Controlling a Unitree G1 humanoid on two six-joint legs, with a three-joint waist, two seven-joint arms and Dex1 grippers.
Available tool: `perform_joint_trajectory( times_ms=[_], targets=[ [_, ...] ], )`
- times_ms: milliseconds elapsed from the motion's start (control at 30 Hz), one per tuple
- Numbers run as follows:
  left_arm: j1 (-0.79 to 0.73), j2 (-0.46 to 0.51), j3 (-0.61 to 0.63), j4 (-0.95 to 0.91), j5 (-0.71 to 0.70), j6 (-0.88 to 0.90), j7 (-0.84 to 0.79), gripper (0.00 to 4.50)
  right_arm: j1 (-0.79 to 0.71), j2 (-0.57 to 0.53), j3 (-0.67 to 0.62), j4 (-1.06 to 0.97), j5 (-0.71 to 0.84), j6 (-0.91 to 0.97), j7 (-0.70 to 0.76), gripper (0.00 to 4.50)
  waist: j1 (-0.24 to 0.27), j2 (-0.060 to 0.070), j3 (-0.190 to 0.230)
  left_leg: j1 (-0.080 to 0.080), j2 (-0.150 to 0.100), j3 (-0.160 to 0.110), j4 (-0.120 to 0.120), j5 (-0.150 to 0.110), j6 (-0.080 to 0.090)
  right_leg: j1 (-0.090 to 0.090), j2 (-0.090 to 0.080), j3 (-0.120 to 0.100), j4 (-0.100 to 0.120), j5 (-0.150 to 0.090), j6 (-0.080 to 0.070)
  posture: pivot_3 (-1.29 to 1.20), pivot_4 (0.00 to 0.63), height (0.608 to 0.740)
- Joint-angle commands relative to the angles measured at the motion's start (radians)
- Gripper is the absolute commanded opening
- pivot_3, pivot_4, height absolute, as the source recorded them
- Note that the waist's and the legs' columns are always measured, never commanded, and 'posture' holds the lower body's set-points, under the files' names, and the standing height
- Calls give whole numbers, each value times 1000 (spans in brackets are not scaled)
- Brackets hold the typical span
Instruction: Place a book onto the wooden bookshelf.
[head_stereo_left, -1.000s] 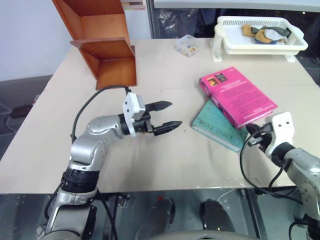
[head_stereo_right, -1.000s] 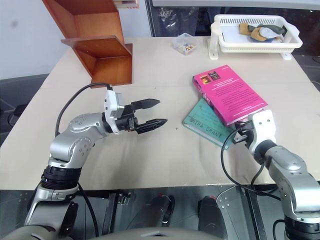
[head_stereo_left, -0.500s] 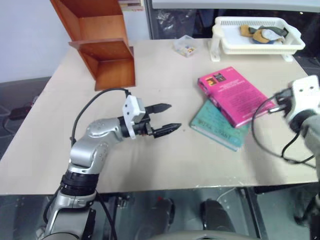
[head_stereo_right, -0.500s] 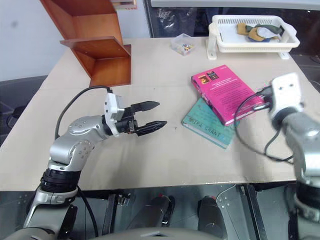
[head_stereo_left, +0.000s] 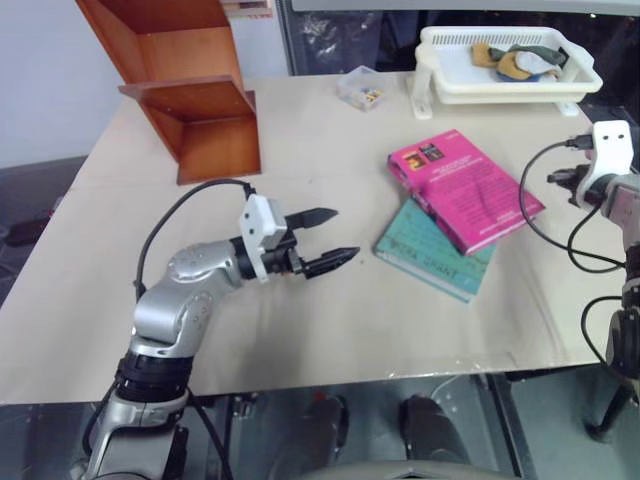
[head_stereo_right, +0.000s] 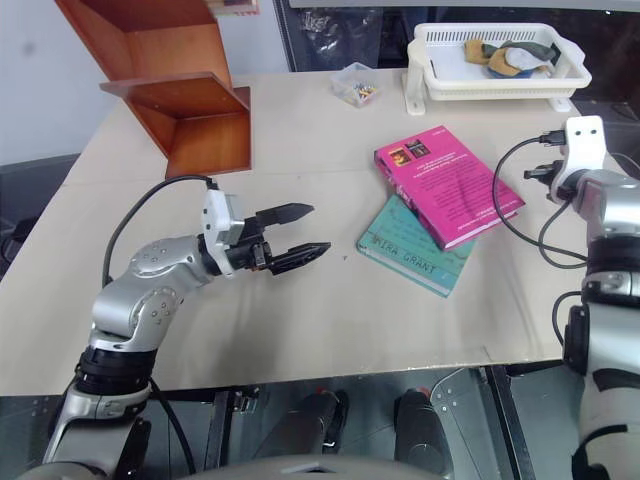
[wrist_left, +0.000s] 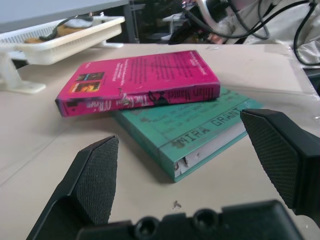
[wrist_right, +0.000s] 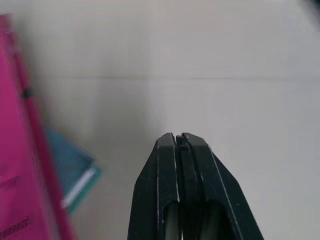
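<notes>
The step in hand was the approach: nothing had been grasped, and the book (head_stereo_left: 465, 189) lay flat on the bench (head_stereo_left: 330, 310), its lower part resting on a thinner teal-green book (head_stereo_left: 432, 252). The left pincer (head_stereo_left: 318, 239) hovered level above the bench with its two black fingers spread wide and empty. The book lay ahead of those fingertips and somewhat toward the robot's right, apart from them; in the left wrist view its spine faced the pincer, with the teal book's corner nearer. The right pincer (wrist_right: 179, 145) was pressed fully shut, holding nothing, and hung just off the book's right edge over bare bench.

The wooden bookshelf (head_stereo_left: 190, 90) stood at the far left corner of the bench, well behind and to the left of the left pincer, its open compartments facing across the bench. A white basket tray (head_stereo_left: 505, 70) and a small clear box (head_stereo_left: 358, 88) sat at the far edge, clear of the likely path.

Judging from this, the next move called for one pincer to close in on the pink book alone. The right one seemed the better placed, staying shut to push the book's right edge and turn it while the left one waited open. The left one would then need to straddle the book's thickness without catching the teal book beneath, lift it free, then carry it back left to the shelf.
</notes>
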Motion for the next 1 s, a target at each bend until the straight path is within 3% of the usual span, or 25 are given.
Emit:
perform_joint_trajectory(
  times_ms=[33,233,467,700,833,1000],
  targets=[
    [31,12,32,-79,-29,8,26,4500,-74,-6,12,106,-1,-87,129,104,-5,0,0,0,0,0,0,0,0,0,0,0,0,0,0,0,150,740],
    [52,26,46,-97,-37,16,47,4500,-82,14,68,142,-23,-125,289,104,-9,0,0,0,0,0,0,0,0,0,0,0,1,0,0,0,150,740],
    [48,46,76,-87,-80,-14,-18,4500,47,28,97,-101,14,-33,409,104,-10,0,0,0,0,-1,0,0,0,0,0,0,1,0,0,0,150,740],
    [18,75,105,-47,-143,-24,-110,4500,127,29,32,-272,58,65,320,104,-9,1,0,0,0,-1,1,0,0,0,0,0,2,0,0,0,150,740],
    [-14,72,87,0,-128,-42,-136,4500,42,75,23,-57,11,-44,170,104,-11,1,0,0,0,-1,1,0,0,0,0,0,2,0,0,0,150,740],
    [-17,71,85,17,-118,-56,-137,4500,-30,134,34,137,-26,-195,106,104,-14,1,0,1,0,0,1,0,0,0,1,0,2,0,0,0,150,740]
  ],
)
